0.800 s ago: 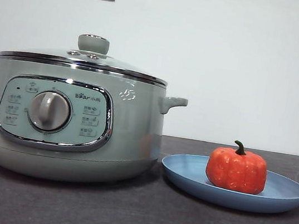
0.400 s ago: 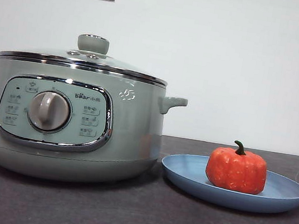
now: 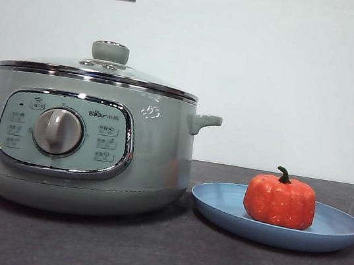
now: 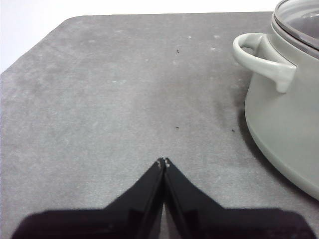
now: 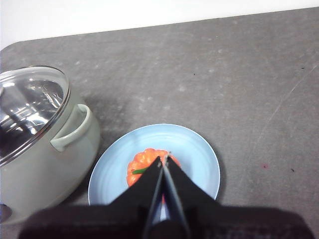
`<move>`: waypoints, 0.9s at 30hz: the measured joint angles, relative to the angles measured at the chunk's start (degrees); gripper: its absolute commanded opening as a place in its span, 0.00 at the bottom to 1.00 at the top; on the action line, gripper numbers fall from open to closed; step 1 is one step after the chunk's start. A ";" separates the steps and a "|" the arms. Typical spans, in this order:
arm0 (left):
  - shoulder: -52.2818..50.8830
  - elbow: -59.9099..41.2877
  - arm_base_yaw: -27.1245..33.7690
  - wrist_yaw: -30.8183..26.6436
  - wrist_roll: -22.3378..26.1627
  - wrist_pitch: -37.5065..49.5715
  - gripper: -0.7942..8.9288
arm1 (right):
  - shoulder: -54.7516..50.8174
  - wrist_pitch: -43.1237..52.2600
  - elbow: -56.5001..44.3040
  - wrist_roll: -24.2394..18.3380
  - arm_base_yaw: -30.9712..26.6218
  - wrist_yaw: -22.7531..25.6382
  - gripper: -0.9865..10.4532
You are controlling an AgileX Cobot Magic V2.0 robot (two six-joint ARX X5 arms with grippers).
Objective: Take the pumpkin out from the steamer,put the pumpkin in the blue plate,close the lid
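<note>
My right gripper (image 5: 164, 159) is hanging clenched and empty short of the pumpkin (image 3: 280, 200), which is sitting in the blue plate (image 3: 335, 231). My left gripper (image 4: 163, 162) is hovering clenched over bare table (image 4: 109, 99) beside the steamer (image 3: 152, 162), and the lid (image 3: 109, 62) is resting closed on it.

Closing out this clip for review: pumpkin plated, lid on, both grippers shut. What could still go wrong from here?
Little, probably. The right gripper hangs shut short of the pumpkin on the blue plate; a careless reach could knock it off. The plate sits close beside the steamer, so a nudge could push it against the pot. The lid looks seated, but its far rim is hidden.
</note>
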 measured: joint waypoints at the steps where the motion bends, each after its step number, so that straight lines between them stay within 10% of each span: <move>1: 0.00 0.00 0.00 0.00 0.00 0.00 0.08 | 0.00 0.00 0.00 0.00 0.00 0.00 0.07; 15: 0.00 0.00 0.00 -0.02 0.00 -0.02 0.08 | -5.16 0.37 -1.51 -6.32 -3.15 0.68 0.07; 27: 0.00 0.00 0.02 0.00 0.00 -0.04 0.08 | -25.38 14.64 -27.50 -14.71 -25.35 -17.70 0.07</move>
